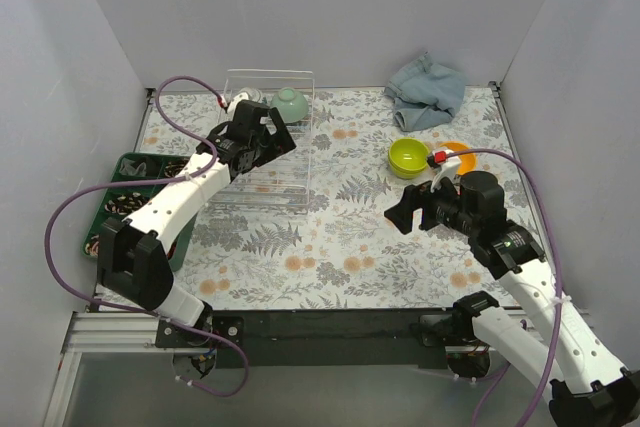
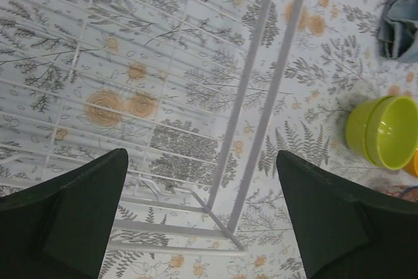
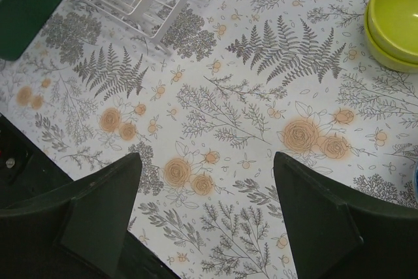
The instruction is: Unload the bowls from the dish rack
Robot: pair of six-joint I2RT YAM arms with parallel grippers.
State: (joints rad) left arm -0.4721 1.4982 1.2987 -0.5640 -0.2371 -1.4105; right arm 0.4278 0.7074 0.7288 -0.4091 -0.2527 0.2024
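Your left gripper (image 1: 280, 135) hangs over the dish rack (image 1: 262, 185), and the jaws are spread wide with nothing between them. In the wrist view both dark fingers (image 2: 72, 220) frame only bare wire and the flowered tablecloth (image 1: 340, 247) under it, close to the rack's near right corner.

There are two bowls in the rack, both at its far end. The pale green bowl (image 1: 290, 103) sits in the back right corner. A whitish bowl (image 1: 250, 97) sits just left of it, partly hidden behind your left wrist.

Out on the table, to the right of the rack, the two lime green bowls (image 3: 395, 14) are nested one inside the other. The orange bowl (image 1: 458, 154) is right beside them on the far side. A crumpled denim cloth (image 1: 427, 92) lies further back, near the rear wall.

Your right gripper (image 1: 405, 212) hovers high over open tablecloth between the rack and the lime stack. Its jaws are also parted and it holds nothing.

The dark green tray (image 1: 125, 197) sits against the left wall beside the rack.
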